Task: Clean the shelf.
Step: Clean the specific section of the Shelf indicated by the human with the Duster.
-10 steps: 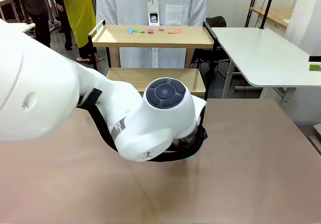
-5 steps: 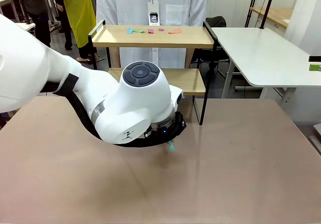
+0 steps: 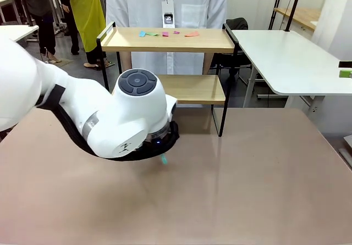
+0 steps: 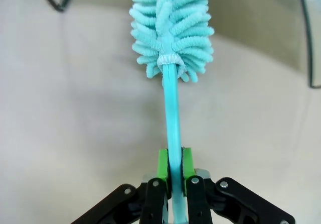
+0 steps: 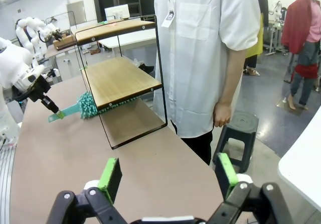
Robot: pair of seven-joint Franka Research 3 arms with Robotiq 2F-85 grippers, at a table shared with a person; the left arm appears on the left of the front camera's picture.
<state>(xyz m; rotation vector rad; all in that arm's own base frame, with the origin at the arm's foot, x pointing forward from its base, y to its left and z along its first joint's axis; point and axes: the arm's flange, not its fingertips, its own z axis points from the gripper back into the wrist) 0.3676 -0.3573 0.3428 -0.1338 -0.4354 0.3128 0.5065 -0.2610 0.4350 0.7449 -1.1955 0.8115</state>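
Front view: the shelf [image 3: 214, 39] is seen at twelve o'clock on the far part of the brown table [image 3: 264, 179], its upper board strewn with coloured paper scraps [image 3: 165, 34]. The cleaning is judged barely begun. A person [image 3: 165, 3] in a white coat is stood behind it, and a white side table [image 3: 286, 58] is set at two o'clock.

Left wrist view: the left gripper [image 4: 170, 166] is shown clamped on the handle of a teal duster [image 4: 170, 28], whose head is aimed at twelve o'clock over bare tabletop.

Right wrist view: the right gripper [image 5: 168, 176] is held spread wide and empty. The duster head is seen at nine o'clock by the shelf's lower board; contact cannot be told.
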